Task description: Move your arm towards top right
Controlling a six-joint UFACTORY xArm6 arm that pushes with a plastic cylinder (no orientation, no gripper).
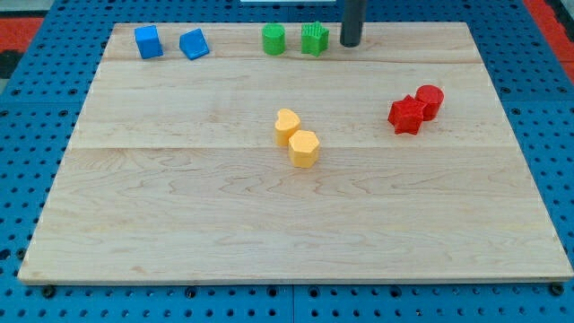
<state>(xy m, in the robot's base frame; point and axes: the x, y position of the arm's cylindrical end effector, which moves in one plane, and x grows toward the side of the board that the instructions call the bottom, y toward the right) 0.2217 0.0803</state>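
Note:
My tip [349, 43] rests on the wooden board [179, 224] near the view's top, right of centre. It stands just right of a green star block [314, 39], apart from it by a small gap. A green cylinder [273, 39] sits left of the star. A blue cube [148, 41] and a blue wedge-like block [194, 44] lie at the top left. A yellow heart [287, 126] and a yellow hexagon block [304, 148] touch near the middle. A red star [407, 115] and a red cylinder [430, 100] touch at the right.
The board lies on a blue pegboard table [27, 108] that surrounds it. A red area [552, 18] shows at the top right corner beyond the board.

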